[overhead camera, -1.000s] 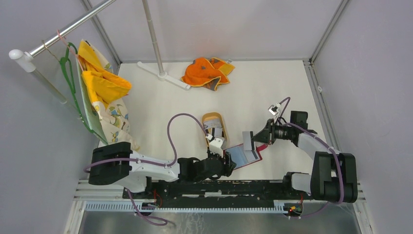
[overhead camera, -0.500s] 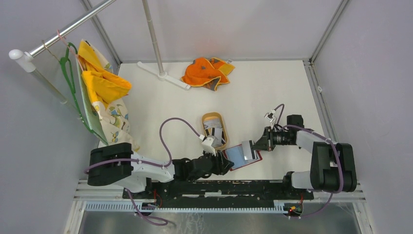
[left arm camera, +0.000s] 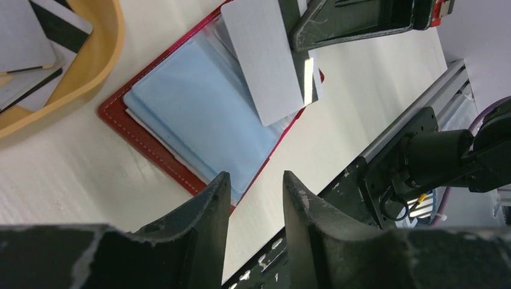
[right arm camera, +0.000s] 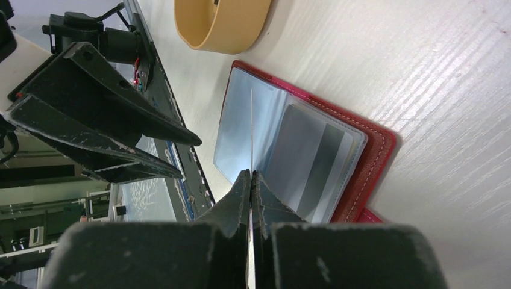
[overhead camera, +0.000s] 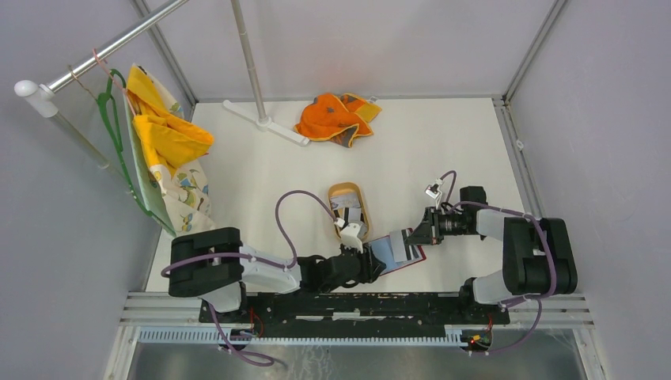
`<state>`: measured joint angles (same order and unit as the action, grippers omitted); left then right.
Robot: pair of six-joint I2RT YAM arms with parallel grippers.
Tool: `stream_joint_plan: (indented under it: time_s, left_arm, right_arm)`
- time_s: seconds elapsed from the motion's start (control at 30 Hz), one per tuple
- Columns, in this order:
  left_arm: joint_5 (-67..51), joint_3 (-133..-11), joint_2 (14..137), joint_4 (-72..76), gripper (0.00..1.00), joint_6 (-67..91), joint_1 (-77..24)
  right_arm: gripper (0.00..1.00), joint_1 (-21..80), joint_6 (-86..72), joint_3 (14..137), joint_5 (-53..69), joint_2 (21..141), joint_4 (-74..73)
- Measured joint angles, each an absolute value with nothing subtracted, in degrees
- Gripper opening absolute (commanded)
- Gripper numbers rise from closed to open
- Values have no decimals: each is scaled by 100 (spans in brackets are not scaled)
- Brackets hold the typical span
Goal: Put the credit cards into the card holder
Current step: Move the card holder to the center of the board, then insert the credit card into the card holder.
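Right hand (right arm camera: 250,174) pinches a white card (left arm camera: 265,60) over the open card holder (left arm camera: 181,102). Left hand (left arm camera: 253,183), narrowly parted, holds nothing.

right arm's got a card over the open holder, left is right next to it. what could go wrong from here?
1. The right pincer is shut on the card above the open card holder. The card is not visibly in a slot, so it may catch a pocket lip and flex or slip.
2. The left pincer is open at the card holder's edge, gripping nothing. A push from the card could slide it.
3. Both pincers sit close together and might bump.
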<state>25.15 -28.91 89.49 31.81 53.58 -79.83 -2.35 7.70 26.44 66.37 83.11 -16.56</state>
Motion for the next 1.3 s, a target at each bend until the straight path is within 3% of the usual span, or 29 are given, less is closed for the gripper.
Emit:
stream_joint_plan:
  time_s: [0.53, 1.3]
  left_arm:
    - [2856, -3607, 9448, 1988, 33, 5365, -7981]
    - [3004, -3798, 9592, 1754, 31, 5369, -7981]
  right_arm:
    - [0, -235, 624, 2644, 6372, 8468, -1575]
    - [0, -224, 106, 2427, 6263, 8407, -1114]
